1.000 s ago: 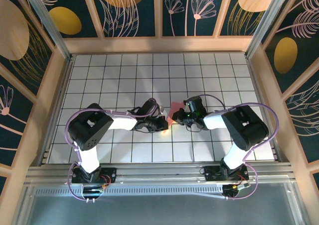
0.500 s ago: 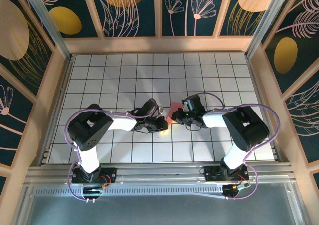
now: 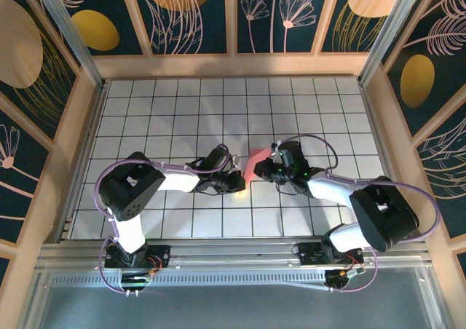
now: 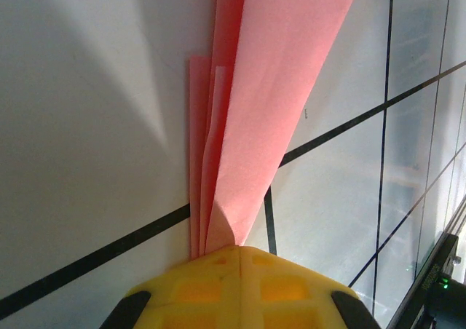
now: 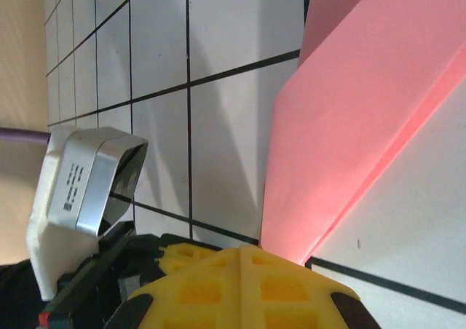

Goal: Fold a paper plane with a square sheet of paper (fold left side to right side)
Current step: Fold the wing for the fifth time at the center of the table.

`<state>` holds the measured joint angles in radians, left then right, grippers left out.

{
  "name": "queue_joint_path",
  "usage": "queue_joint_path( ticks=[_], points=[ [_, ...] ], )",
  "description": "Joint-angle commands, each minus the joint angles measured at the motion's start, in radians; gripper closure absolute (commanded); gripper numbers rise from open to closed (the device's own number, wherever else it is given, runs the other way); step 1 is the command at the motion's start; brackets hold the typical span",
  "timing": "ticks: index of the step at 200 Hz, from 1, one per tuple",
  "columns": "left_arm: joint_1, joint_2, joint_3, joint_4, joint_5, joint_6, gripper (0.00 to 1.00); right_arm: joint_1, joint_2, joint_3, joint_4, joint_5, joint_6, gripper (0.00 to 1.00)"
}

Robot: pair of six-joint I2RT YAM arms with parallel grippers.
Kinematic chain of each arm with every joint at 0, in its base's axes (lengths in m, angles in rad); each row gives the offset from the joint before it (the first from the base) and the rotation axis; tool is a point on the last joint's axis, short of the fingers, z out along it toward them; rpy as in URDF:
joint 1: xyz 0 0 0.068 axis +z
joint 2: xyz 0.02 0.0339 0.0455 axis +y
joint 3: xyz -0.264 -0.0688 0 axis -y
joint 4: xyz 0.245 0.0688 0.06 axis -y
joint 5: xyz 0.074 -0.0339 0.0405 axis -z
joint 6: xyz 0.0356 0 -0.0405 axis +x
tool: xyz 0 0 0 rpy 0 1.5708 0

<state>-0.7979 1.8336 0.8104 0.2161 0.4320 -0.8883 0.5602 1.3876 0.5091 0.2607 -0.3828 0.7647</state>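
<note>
**Q:** Left side of the top view first. What is noted?

**A:** The left gripper point(image 3: 237, 184) lies low over the white tiled desk point(image 3: 145, 111), just left of frame centre. Its tip touches the lower left edge of the paper point(image 3: 255, 161).

**Q:** Its state?

**A:** Clamped. In the left wrist view the yellow fingers point(image 4: 182, 292) are pressed together at bottom centre. The paper point(image 4: 269, 89) comes out of their meeting line in several pink layers, fanning up to the top edge of the frame.

**Q:** The paper itself?

**A:** Folded pink-red paper at the centre of the top view, held at its lower end by the left gripper only.

**Q:** And to the right?

**A:** The right gripper point(image 3: 260, 171) is raised above the paper's right edge. In the right wrist view its yellow fingers point(image 5: 189, 292) are also pressed together at bottom centre, with the lower end of the paper point(image 5: 364, 125) beyond them. From there the sheet widens towards the upper right corner. A white and silver housing point(image 5: 84, 180) sits at the left of that frame.
</note>
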Motion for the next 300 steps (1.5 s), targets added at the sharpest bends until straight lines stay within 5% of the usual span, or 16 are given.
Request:
queue_joint_path(
  ticks=[1,142,300],
  points=[
    [-0.003,0.041,-0.032,-0.132,-0.09,0.028,1.0,0.017,-0.037,-0.035,0.009,0.011,0.018,1.0],
    [-0.011,0.041,-0.025,-0.135,-0.093,0.027,1.0,0.111,0.128,-0.017,0.145,0.04,0.115,1.0],
    [-0.012,0.045,-0.025,-0.144,-0.099,0.027,1.0,0.081,0.249,0.055,0.08,0.087,0.062,1.0]
  ],
)
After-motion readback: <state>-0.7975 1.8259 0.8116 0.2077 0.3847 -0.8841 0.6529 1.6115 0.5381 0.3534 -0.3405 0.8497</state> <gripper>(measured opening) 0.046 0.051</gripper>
